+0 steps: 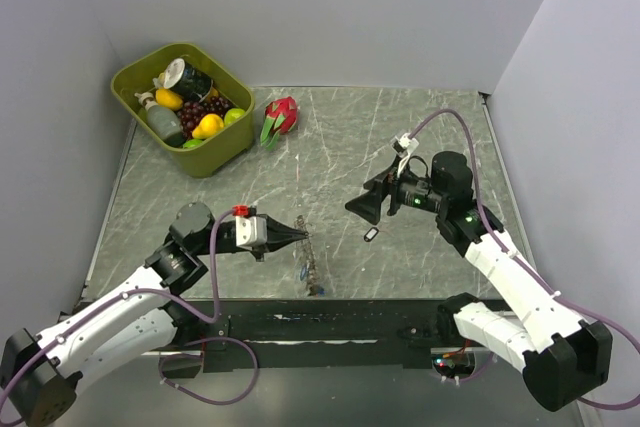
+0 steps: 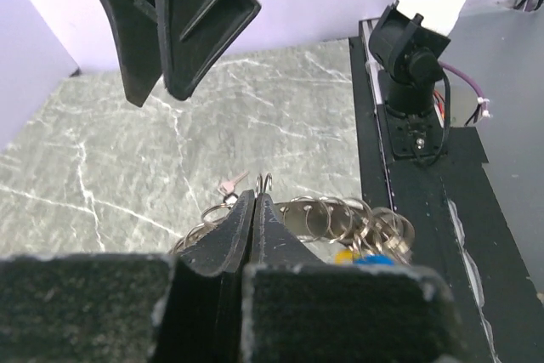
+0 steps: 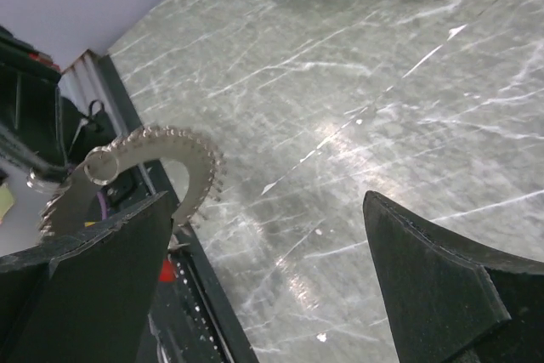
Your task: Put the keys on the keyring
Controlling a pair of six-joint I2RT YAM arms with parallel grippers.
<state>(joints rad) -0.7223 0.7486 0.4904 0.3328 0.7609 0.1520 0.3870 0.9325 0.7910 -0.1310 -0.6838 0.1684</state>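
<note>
At the near edge of the table [image 1: 340, 137], the left gripper [image 1: 300, 237] is clenched on the keyring [image 1: 310, 272], holding the toothed hoop on edge with its fringe of small rings dangling; whether its lower rim touches the top cannot be told. The hoop looks thin, stiff and light but likely to swing, and a bare stretch of rim seems the surest hold. Just beyond, a black-tagged key [image 1: 371, 234] lies flat, tiny and slick, probably best pinched by its plastic tag. Over it hangs the right gripper [image 1: 368, 202], jaws spread wide and empty. In the far left corner a green bin [image 1: 220, 157] holds grapes [image 1: 195, 113], a lemon [image 1: 210, 126], a lime [image 1: 234, 117], a bottle [image 1: 165, 123] and a can [image 1: 186, 78]. A dragon fruit [image 1: 282, 115] lies just beside it.
</note>
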